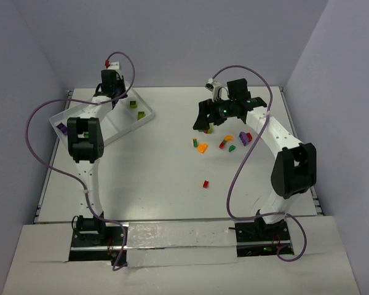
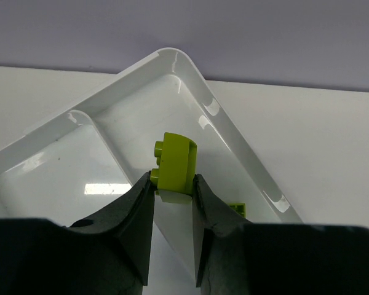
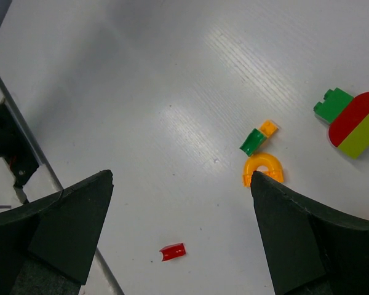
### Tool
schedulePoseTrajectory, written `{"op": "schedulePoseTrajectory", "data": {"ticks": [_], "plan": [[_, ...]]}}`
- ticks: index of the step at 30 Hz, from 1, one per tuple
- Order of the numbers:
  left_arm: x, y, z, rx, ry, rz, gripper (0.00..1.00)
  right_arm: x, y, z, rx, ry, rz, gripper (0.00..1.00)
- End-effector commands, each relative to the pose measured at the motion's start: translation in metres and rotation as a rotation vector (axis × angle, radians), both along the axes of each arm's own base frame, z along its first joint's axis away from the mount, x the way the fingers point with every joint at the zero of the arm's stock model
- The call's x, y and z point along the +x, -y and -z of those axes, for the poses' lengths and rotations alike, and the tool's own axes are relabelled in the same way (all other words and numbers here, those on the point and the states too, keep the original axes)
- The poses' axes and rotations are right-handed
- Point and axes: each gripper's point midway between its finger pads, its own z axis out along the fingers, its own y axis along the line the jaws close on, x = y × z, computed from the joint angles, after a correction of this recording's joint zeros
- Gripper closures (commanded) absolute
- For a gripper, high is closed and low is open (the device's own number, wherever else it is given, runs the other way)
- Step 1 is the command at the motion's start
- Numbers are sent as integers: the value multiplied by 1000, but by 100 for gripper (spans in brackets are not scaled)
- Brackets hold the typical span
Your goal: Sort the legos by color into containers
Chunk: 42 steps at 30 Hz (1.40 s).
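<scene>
My left gripper is shut on a lime brick and holds it over the far compartment of the white tray. Another lime brick peeks out beside the right finger. In the top view this gripper is over the tray, which holds lime bricks and a purple one. My right gripper is open and empty above the table. Below it lie a red brick, an orange arch, a green brick and a red-lime-green cluster.
Loose bricks lie scattered at centre right: an orange arch, a red and green pair, a purple one and a lone red one. Purple cables loop beside both arms. Walls close in the table at the back and sides.
</scene>
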Motion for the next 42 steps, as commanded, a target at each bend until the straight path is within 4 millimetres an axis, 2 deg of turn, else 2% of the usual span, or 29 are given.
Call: {"op": "schedulePoseTrajectory", "data": {"ticks": [1,3,7,10,14,17,19,20,22,23,24,27,29,31,33,36,39,42], "plan": [[16,-3,-28,18,74,2,50,24,9,-11,-42,64,82,0],[17,-2,-28,20,68,5,44,28,10,-9,-58,70,101,0],[18,-5,-44,21,85,-5,30,36,21,-6,-123,87,141,0],[16,-5,-58,20,94,-3,27,34,31,5,-183,68,164,0],[1,0,-94,-12,123,19,27,24,58,21,-311,83,209,0],[-22,7,-140,-44,173,45,27,19,85,34,-395,78,266,1],[-42,15,-156,-58,173,77,27,16,110,46,-438,48,314,6],[-49,19,-160,-60,169,93,27,17,118,46,-440,42,332,9],[-72,31,-164,-72,144,142,27,17,145,55,-478,13,372,14],[-83,36,-152,-75,108,165,28,17,156,58,-501,16,364,16],[-92,46,-154,-80,101,218,28,16,172,60,-515,0,376,18],[-128,67,-148,-88,44,362,29,16,203,61,-599,34,309,20],[-150,83,-150,-117,24,477,29,16,229,61,-649,31,297,26],[-165,92,-146,-142,-6,527,30,21,259,61,-697,9,312,32],[-172,97,-145,-158,-16,548,30,26,276,63,-719,-16,323,35],[-181,106,-145,-184,-18,585,31,37,286,63,-714,-32,316,39],[-185,111,-143,-200,-26,598,31,41,280,69,-690,-58,296,43],[-187,114,-141,-200,-32,621,31,41,270,75,-678,-43,201,41]]}}
